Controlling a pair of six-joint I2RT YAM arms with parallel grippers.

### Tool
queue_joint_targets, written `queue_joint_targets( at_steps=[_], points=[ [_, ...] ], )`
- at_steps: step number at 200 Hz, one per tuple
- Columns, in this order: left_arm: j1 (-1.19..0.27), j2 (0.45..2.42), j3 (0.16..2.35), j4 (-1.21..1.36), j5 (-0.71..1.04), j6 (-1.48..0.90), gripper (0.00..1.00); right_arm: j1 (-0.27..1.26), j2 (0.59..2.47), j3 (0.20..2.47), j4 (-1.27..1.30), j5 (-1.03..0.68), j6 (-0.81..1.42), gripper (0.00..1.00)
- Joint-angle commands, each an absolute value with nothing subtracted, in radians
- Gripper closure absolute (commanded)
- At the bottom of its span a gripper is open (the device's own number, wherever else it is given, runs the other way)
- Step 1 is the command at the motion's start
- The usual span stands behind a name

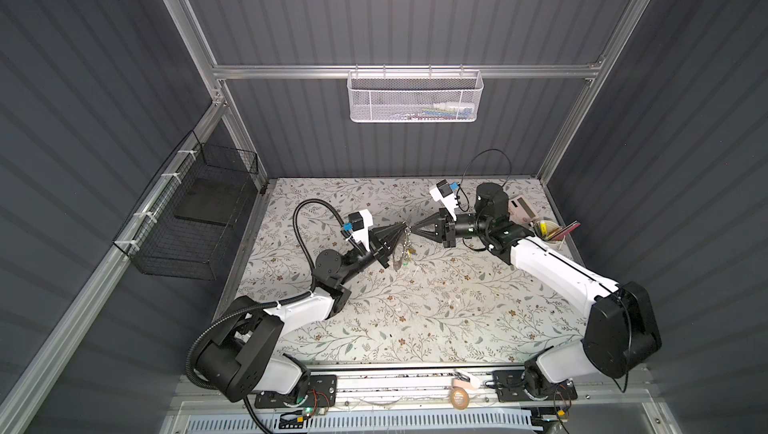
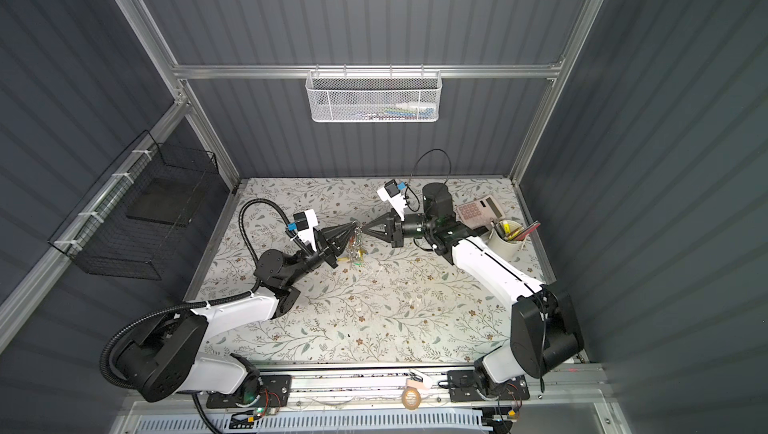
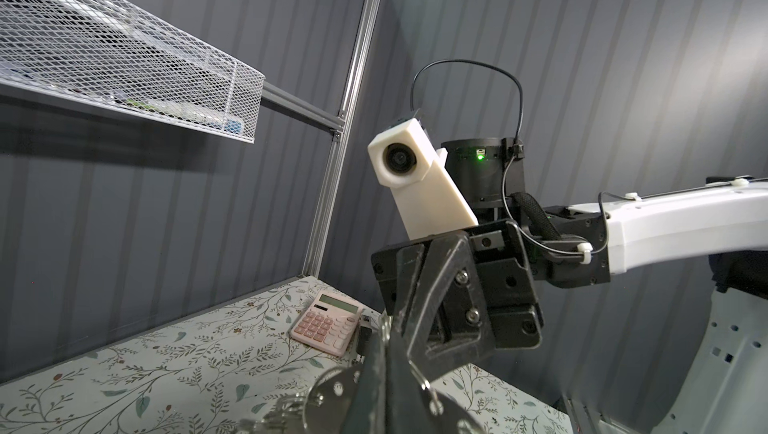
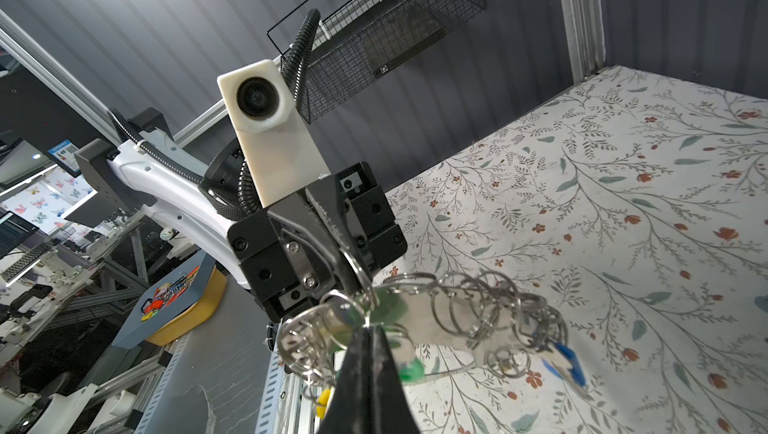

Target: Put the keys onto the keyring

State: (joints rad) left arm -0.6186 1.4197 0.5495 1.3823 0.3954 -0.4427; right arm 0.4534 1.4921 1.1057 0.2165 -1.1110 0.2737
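Both grippers meet tip to tip in the air, and we see the left gripper (image 1: pixel 403 226) and the right gripper (image 1: pixel 413 230) with their jaws pressed fully together. In the right wrist view, the left gripper (image 4: pixel 353 268) pinches 1 silver ring of the keyring (image 4: pixel 478 307). The keyring's string of rings sags away from that gripper's tips and ends in a blue tag (image 4: pixel 569 363). Just in front of those tips, the right gripper's own dark fingers (image 4: pixel 365 374) close on the small ring of the keys (image 4: pixel 338 322), with the green tag (image 4: pixel 390 311) right against them. We cannot tell whether that small ring sits on the big loop. In both top views the keyring (image 2: pixel 357 247) hangs straight below the 2 touching tips, over the floral table (image 2: pixel 374 328); whether its lowest keys touch the surface we cannot tell. Behind the right gripper's wrist, well apart from the bundle, a pink calculator (image 2: pixel 478 209) lies flat.
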Motion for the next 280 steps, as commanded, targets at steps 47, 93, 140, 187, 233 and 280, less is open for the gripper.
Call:
queue_joint_targets(
  at_steps=[47,93,140,187,233,280],
  points=[
    [-0.653,1.483,0.596,1.530,0.416,-0.476,1.00,0.475,1.478,1.108,0.253,-1.117,0.317,0.89],
    [-0.655,1.499,0.609,1.530,0.415,-0.477,1.00,0.481,1.490,1.067,0.399,-1.134,0.426,0.86],
    [-0.655,1.470,0.580,1.531,0.380,-0.456,1.00,0.414,1.420,1.030,0.353,-1.104,0.400,0.81],
    [-0.655,1.476,0.574,1.530,0.354,-0.476,1.00,0.359,1.329,1.014,0.284,-1.103,0.361,0.66],
    [-0.655,1.473,0.585,1.526,0.424,-0.501,1.00,0.347,1.349,1.077,0.241,-1.105,0.321,0.64],
    [-0.655,1.468,0.590,1.531,0.454,-0.517,1.00,0.391,1.433,1.147,0.221,-1.134,0.287,0.67]
  ],
)
